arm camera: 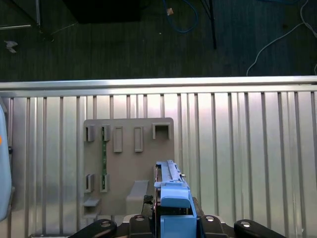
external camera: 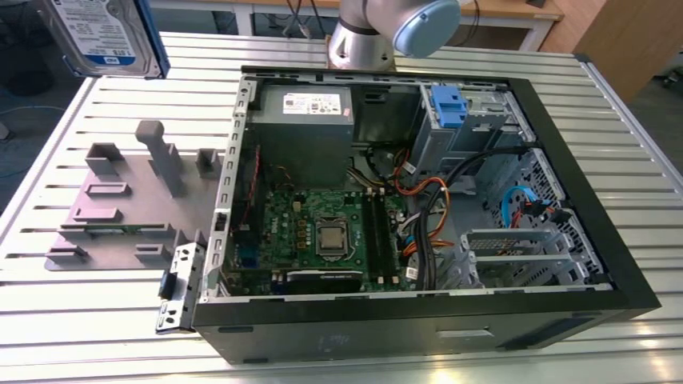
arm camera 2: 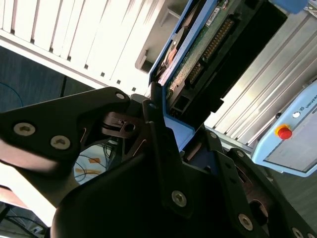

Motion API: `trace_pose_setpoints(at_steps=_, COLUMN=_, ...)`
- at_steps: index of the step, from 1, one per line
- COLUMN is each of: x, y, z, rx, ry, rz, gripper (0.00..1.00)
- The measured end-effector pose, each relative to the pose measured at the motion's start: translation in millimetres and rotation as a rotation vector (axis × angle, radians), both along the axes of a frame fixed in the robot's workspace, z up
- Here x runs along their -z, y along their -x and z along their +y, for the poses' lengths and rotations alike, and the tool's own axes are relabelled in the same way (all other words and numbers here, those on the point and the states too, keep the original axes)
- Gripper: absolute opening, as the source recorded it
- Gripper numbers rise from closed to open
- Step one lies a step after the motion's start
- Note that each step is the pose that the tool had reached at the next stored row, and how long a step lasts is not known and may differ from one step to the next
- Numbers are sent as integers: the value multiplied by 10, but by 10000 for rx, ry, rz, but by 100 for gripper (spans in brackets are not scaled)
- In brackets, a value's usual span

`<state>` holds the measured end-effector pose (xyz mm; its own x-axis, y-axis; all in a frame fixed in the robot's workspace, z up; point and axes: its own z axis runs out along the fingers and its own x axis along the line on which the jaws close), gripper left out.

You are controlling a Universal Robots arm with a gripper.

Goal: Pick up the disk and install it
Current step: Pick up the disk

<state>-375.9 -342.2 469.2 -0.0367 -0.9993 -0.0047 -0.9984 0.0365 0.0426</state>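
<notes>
Gripping the disk by its blue rails, the claw is shut on it and holds it raised off the slatted surface at the exterior view's far left, above the grey slotted plate. The open computer case lies well apart, to the right.

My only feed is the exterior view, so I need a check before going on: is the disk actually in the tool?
Observer: Yes. In the second wrist view the tool is shut on the disk, by its blue rail.
Operator: Which face is turned from my camera?
Observer: The green circuit board, with its connector pins showing.
Operator: What lies beyond it?
Observer: In the first wrist view, the grey fixture plate on the slatted table.
</notes>
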Motion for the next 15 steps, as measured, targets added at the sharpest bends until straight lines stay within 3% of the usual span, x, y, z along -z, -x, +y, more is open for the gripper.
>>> trace_pose_setpoints(at_steps=6, x=0, y=-76, z=-1, rx=0, ry=-88, rz=6, gripper=37)
trace_pose_setpoints(at_steps=15, x=0, y=-189, z=-3, rx=1, ry=-93, rz=13, gripper=37)
